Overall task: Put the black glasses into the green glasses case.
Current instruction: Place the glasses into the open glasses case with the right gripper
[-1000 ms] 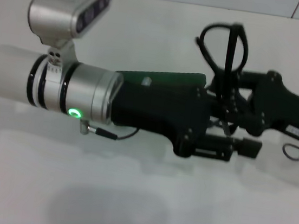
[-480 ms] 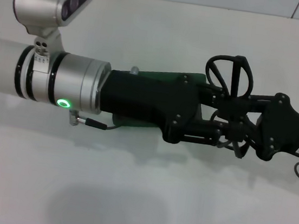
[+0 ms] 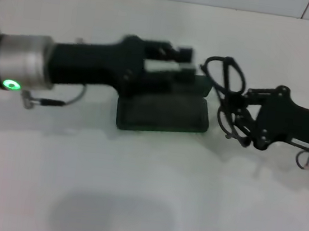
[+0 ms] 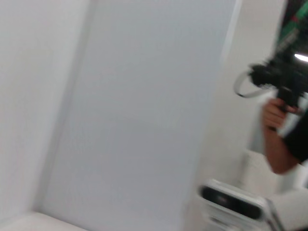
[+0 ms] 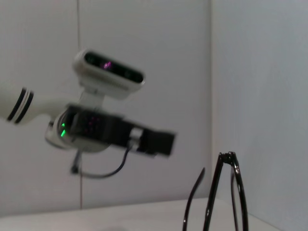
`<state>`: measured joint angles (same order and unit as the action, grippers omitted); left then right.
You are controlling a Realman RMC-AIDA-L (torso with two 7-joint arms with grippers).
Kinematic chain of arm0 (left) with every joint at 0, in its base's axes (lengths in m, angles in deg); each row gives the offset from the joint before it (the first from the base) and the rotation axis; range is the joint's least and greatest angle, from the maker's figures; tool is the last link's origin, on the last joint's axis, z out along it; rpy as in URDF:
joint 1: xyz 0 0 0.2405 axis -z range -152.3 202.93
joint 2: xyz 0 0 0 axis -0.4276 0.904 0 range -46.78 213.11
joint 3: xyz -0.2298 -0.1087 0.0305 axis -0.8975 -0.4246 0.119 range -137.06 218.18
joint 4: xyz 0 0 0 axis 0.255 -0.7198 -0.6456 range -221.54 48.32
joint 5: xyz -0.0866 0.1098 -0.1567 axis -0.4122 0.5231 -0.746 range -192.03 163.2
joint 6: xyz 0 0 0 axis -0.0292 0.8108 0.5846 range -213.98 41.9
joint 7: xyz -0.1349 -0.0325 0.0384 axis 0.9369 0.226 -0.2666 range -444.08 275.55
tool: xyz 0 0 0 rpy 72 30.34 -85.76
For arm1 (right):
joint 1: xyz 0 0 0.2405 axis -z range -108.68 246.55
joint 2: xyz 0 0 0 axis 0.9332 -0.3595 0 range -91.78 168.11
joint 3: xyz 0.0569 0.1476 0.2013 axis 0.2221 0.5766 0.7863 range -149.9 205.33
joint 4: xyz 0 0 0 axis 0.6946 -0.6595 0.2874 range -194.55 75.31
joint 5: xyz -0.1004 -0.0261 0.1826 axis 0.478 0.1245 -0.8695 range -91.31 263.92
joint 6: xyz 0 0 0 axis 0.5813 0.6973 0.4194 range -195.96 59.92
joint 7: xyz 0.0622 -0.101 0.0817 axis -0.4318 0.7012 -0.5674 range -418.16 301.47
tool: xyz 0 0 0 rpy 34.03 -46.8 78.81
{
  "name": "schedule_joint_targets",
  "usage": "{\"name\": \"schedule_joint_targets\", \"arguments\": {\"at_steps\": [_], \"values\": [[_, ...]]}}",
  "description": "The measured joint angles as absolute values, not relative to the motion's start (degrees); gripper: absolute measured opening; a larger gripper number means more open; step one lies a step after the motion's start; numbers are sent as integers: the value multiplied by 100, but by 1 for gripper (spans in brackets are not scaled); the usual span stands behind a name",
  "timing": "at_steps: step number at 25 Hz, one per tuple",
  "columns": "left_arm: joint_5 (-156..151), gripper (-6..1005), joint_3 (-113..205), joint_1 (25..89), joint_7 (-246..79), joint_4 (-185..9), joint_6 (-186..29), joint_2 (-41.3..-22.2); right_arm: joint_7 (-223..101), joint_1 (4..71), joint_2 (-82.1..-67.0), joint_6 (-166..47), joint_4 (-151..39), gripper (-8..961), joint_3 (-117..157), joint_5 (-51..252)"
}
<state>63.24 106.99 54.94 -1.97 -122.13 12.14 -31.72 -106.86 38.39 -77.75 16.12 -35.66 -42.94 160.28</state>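
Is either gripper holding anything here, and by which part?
The right gripper holds the black glasses by the lower frame or temple area; exact contact unclear. The left gripper holds nothing visible.

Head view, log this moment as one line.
right gripper: holds black glasses beside case | left gripper: empty, high above case | green glasses case: open

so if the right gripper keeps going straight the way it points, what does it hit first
Probably not the open green glasses case: the right gripper, holding the black glasses, points level, well above it. What it would hit first is unclear.
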Motion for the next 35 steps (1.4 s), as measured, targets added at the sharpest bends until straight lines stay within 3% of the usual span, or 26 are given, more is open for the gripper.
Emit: {"name": "schedule_joint_targets", "arguments": {"at_steps": [5, 9, 14, 35], "values": [[6518, 507, 9748, 5229, -231, -12184, 1025, -3090, -10927, 3950, -7742, 711, -2258, 114, -5288, 16125], [6742, 508, 9322, 5189, -233, -12183, 976, -3112, -11971, 4372, -7779, -719, -348, 114, -6221, 17472], [6774, 510, 9250, 5181, -234, -12183, 871, -3133, -12378, 4628, -7785, -1667, 671, 115, -7042, 18226], [6783, 515, 9268, 5425, -190, -12054, 659, -3184, -12375, 4230, -7802, -3950, 658, 116, -8775, 19020]]}}
